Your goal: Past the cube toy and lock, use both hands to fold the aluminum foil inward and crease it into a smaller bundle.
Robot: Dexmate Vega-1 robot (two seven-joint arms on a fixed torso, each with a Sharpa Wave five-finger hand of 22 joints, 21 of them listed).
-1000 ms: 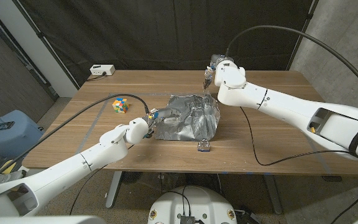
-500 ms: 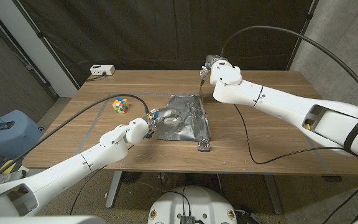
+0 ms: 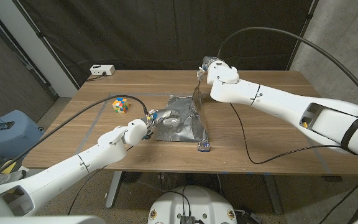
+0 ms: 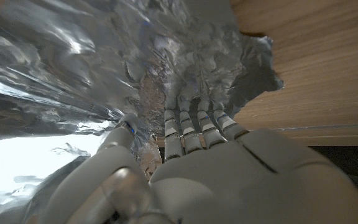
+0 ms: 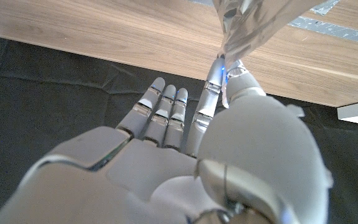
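Note:
The crinkled aluminum foil [image 3: 178, 122] lies mid-table, its right side lifted into an upright flap. My right hand [image 3: 206, 70] holds the top of that flap; in the right wrist view the thumb and a finger of my right hand [image 5: 185, 143] pinch a foil [image 5: 253, 18] corner while the other fingers are spread. My left hand [image 3: 148, 121] rests on the foil's left part; in the left wrist view my left hand [image 4: 216, 162] has its fingers on the foil [image 4: 73, 62] and its thumb against a fold. The multicoloured cube toy [image 3: 120, 105] sits left of the foil. The small lock [image 3: 204, 147] lies near the front edge.
A white box [image 3: 102, 70] with a cable sits at the table's [image 3: 272, 124] back left corner. Bare wood stretches to the right of the foil. A dark curtain hangs behind the table, and cables trail from both arms.
My right hand has moved left with the foil's right side, and the flap now stands upright over the sheet. The left hand has stayed put.

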